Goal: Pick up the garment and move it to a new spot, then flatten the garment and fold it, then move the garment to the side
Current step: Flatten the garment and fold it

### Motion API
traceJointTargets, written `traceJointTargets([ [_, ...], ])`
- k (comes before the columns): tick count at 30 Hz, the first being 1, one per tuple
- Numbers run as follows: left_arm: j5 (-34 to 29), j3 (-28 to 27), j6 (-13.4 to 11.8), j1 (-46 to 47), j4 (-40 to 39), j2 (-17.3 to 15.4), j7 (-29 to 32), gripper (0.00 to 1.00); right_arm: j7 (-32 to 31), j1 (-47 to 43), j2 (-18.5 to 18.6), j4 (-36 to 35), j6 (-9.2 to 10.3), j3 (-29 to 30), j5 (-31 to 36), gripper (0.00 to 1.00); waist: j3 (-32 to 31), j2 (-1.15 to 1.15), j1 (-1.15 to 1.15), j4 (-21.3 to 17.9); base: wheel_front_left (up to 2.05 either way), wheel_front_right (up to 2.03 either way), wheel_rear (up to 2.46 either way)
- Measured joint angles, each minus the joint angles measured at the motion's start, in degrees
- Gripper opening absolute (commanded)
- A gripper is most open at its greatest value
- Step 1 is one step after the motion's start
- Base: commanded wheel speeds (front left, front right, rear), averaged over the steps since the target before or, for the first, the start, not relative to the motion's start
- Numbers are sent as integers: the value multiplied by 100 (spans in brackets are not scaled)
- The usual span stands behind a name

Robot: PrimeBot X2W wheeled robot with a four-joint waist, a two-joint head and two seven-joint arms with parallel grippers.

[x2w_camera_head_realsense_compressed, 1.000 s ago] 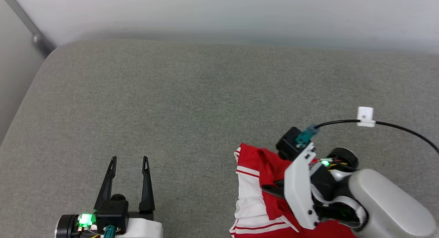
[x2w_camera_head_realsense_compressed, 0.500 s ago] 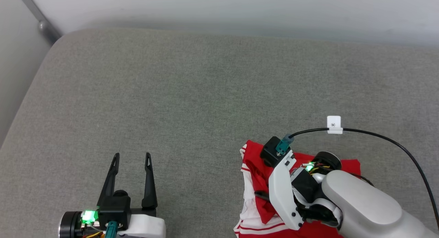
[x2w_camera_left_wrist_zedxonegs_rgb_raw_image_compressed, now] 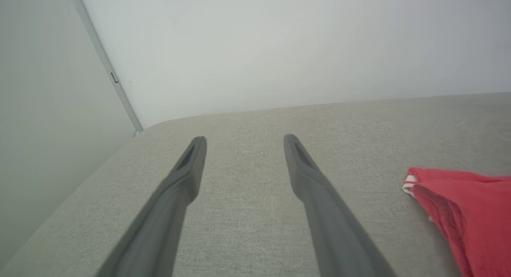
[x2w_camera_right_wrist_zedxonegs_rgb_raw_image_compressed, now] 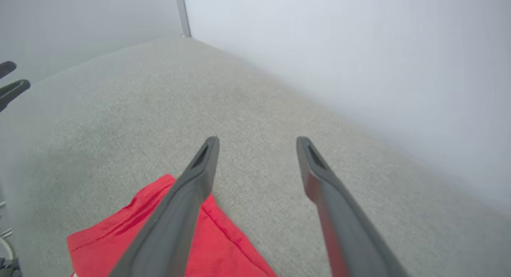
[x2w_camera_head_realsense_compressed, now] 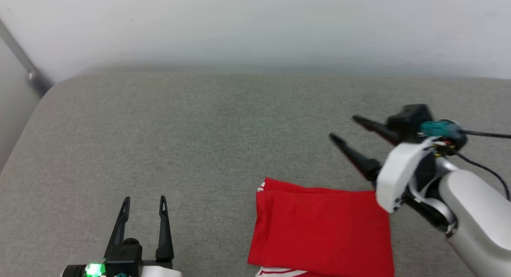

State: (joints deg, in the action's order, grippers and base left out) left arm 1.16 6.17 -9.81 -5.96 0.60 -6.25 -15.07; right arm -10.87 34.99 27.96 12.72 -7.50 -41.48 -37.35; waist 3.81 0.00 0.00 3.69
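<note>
Head view, garment: the red garment [x2w_camera_head_realsense_compressed: 323, 225] lies folded into a smooth rectangle on the grey cushion [x2w_camera_head_realsense_compressed: 199, 129], near the front edge and right of centre. A strip of red-and-white trim peeks out at its left corner and bottom.
Head view, right gripper: the right gripper [x2w_camera_head_realsense_compressed: 343, 127] hangs above and beyond the garment's far right corner, fingers spread wide and empty.
Head view, left gripper: the left gripper [x2w_camera_head_realsense_compressed: 144, 198] sits well apart to the left, fingers parted, holding nothing.
Left wrist view: the left gripper [x2w_camera_left_wrist_zedxonegs_rgb_raw_image_compressed: 244, 138] points over bare cushion, with the garment [x2w_camera_left_wrist_zedxonegs_rgb_raw_image_compressed: 467, 205] off to its right.
Right wrist view: the right gripper [x2w_camera_right_wrist_zedxonegs_rgb_raw_image_compressed: 258, 139] is clear of the cloth, and the garment's [x2w_camera_right_wrist_zedxonegs_rgb_raw_image_compressed: 223, 249] corner lies under its left finger.
Risk: pinching only the top layer for the sideways move would probably pull the fold open.
Change: a second ago the right gripper was down on rumpled cloth with a white sleeve showing. It has since let go and risen, and the camera has shifted too.
</note>
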Motion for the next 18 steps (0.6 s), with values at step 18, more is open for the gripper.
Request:
traceJointTargets([
  [18,-7,-82,110,-237,-69,8,1,100,2419,-2608,-1437,-272,0,3571,1914,100,-432,0,0,-362,0,0,0],
])
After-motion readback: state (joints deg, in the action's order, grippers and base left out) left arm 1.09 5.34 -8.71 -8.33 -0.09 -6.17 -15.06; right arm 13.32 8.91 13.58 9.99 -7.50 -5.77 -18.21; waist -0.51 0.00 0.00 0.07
